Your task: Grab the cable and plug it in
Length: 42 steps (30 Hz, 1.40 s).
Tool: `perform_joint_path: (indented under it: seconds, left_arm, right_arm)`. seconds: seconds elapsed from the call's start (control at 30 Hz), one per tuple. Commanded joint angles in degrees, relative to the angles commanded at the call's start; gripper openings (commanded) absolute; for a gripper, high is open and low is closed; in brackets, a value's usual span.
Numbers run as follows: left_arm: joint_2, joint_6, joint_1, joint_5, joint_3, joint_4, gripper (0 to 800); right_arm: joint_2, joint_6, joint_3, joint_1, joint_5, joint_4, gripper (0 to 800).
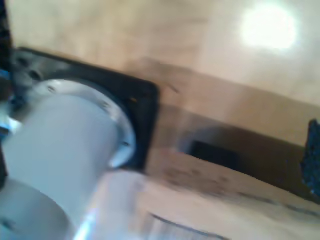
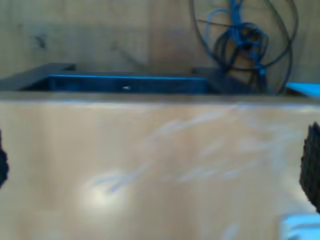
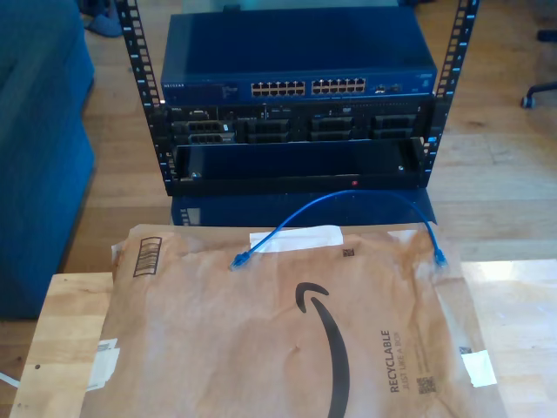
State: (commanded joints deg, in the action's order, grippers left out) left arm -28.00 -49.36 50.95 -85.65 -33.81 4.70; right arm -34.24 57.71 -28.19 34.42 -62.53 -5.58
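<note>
Cable [image 3: 335, 202] lies arched over the far edge of the paper mailer [image 3: 296, 331], plugs resting on it near the switch [image 3: 300, 65]. Nothing grasped yet; we can't tell either set of fingers' state. We'd pinch just behind one plug, keeping clear of the worktop [image 3: 65, 340] edge and rack posts.

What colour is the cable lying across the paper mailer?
Bright blue cable, clearest in the exterior view.

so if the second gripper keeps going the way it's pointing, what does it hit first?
Probably the bare light wooden tabletop, with nothing between my black fingers. Depth is blurry.
</note>
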Motion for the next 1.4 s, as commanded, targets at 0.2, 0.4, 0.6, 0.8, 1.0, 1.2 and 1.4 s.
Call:
perform_joint_path:
  seconds: [0.2,0.4,0.6,0.8,1.0,1.2,1.4]
  left_arm:
    - [1.67,-13.45,-17.58,-0.44,-0.53,6.77,800]
    - [4.75,-21.8,-24.35,-0.18,-5.45,12.22,800]
    - [5.71,-22.15,-24.53,0.18,-5.54,12.31,800]
    - [7.21,-21.89,-24.44,0.18,-5.54,12.31,800]
    - [8.09,-22.07,-25.41,0.26,-5.71,12.31,800]
    - [8.44,-22.15,-26.02,0.26,-5.71,12.31,800]
    - [8.44,-22.24,-26.11,0.18,-5.8,12.31,800]
  right_arm:
    - [3.96,20.92,-4.84,-27.25,0.09,0.0,793]
    - [15.38,35.34,-13.8,-47.65,0.35,0.18,796]
    - [30.86,40.79,-29.8,-59.43,0.44,3.87,796]
    - [48.0,40.62,-46.95,-62.77,0.35,8.0,796]
    - [59.87,34.64,-60.4,-64.88,-1.41,7.91,794]
    - [63.91,29.1,-64.53,-65.32,-3.34,7.82,794]
    - [68.4,26.2,-67.78,-65.32,-3.34,7.82,794]
